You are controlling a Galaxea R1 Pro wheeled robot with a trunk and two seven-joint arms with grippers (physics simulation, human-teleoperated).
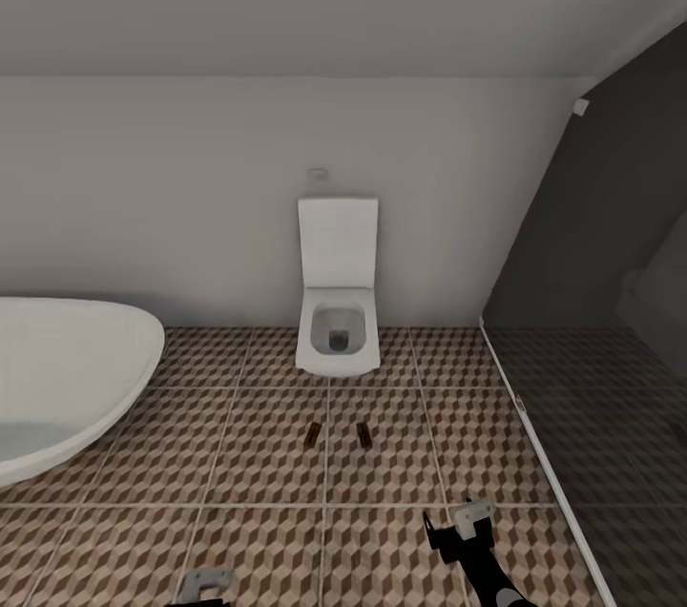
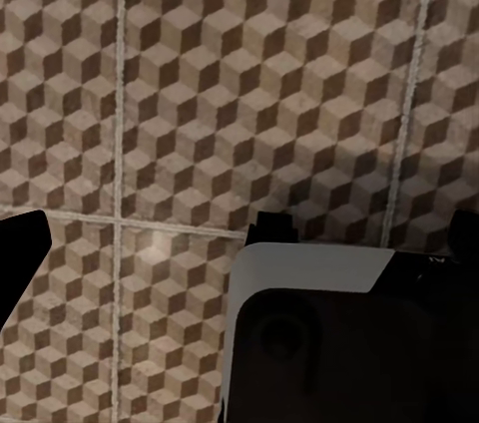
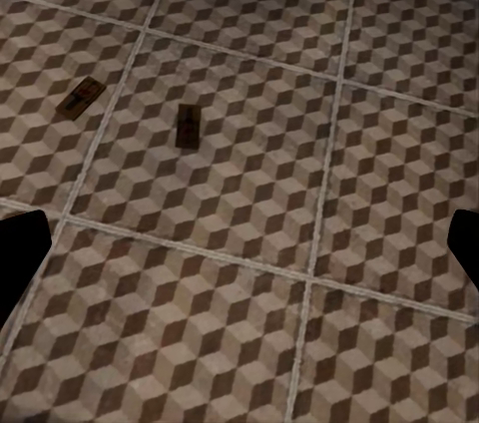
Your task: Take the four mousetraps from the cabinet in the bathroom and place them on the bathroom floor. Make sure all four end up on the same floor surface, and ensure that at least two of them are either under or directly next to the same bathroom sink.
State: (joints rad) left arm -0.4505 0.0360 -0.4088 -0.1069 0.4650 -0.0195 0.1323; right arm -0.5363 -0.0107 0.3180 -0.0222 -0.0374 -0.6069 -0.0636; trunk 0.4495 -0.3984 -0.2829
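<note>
Two mousetraps (image 1: 313, 434) (image 1: 364, 435) lie flat on the bathroom floor (image 1: 248, 454) before the toilet (image 1: 337, 325); light, stiff, best pinched by board edges. Right gripper (image 1: 458, 523) gapes empty; left gripper's (image 1: 205, 583) jaws unclear.

A white toilet (image 1: 337, 302) is mounted on the plain pale wall (image 1: 191, 187), a white bathtub (image 1: 67, 368) is seen at the cube-patterned floor's (image 1: 239, 454) left edge, dark glass partition (image 1: 601, 302) opposite.

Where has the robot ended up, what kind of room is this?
A bathroom, by the look of it: a white wall-hung toilet against the far wall, the rim of an oval bathtub at the left, and cube-patterned floor tiles. Two mousetraps lie on the tiles before the toilet.
</note>
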